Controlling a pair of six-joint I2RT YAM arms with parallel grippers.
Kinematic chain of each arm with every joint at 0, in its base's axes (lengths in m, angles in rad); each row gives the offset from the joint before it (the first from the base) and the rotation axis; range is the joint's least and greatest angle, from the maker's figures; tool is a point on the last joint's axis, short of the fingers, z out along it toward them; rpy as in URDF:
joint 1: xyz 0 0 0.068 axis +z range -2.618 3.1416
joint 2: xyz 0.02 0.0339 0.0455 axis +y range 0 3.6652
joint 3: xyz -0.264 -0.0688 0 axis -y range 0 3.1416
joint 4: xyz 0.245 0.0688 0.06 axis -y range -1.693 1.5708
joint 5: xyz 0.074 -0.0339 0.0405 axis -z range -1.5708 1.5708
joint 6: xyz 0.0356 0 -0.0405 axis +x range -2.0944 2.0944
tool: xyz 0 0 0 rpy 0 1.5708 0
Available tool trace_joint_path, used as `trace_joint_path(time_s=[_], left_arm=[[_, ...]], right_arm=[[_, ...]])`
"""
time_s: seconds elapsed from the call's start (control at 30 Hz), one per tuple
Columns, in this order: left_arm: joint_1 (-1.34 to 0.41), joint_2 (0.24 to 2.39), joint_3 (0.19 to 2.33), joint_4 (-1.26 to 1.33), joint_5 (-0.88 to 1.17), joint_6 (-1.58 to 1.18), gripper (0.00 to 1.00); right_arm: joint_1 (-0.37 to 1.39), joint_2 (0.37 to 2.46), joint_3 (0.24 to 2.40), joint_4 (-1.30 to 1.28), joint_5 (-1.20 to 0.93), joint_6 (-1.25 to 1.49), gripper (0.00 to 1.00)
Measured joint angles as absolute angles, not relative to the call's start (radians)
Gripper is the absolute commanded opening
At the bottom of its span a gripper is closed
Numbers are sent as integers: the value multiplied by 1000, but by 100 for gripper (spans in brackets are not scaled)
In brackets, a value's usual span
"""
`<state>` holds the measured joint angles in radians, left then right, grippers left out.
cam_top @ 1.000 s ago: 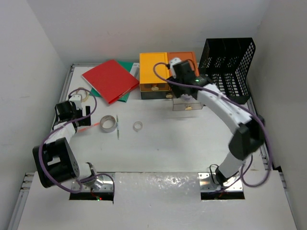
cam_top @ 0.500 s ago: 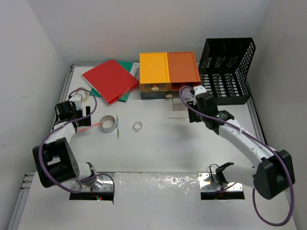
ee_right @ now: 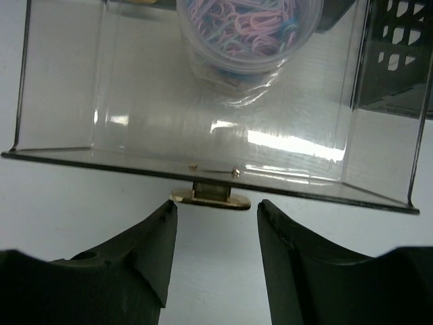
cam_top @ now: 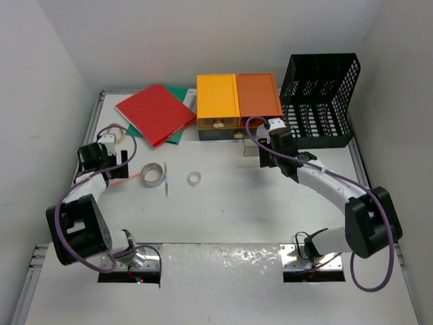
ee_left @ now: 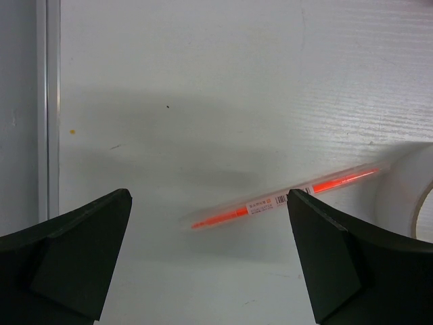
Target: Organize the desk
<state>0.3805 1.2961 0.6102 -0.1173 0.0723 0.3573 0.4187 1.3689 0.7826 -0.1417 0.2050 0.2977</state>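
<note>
Top external view: the desk (cam_top: 230, 217), a white tabletop with grey rails, fills the scene, with both arm bases bolted at its near edge. A red folder (cam_top: 155, 112) is laid over a green folder (cam_top: 177, 136) at the far left. A yellow-and-orange drawer box (cam_top: 238, 95) stands at the far middle, with a black mesh rack (cam_top: 325, 91) just beside it on the right. A roll of tape (cam_top: 153, 175) and a small ring (cam_top: 194, 178) lie left of centre. The left gripper (cam_top: 116, 161) is held low near the left rail, above an orange pen (cam_top: 130, 180). The right gripper (cam_top: 265, 156) is placed in front of the orange half of the box.

Left wrist view: the left gripper (ee_left: 208, 196) is seen with its jaws spread wide and nothing between them. The pen (ee_left: 284, 200) lies tilted on the desk (ee_left: 203, 68) beyond the fingertips, and its right end touches or nearly touches the roll of tape (ee_left: 414, 196).

Right wrist view: a clear drawer (ee_right: 101, 101) is shown pulled out, holding a round tub of coloured paper clips (ee_right: 247, 30). The right gripper (ee_right: 216, 211) is set with its jaws partly apart on either side of the drawer's gold handle (ee_right: 211, 198). Whether the pads press on the handle cannot be told.
</note>
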Motion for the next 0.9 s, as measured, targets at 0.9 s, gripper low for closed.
trace_joint_path(time_s=[0.9], left_arm=[[381,1308,616,-117,72,357,99]], right_arm=[[347,1633,1001,44,207,261,37]])
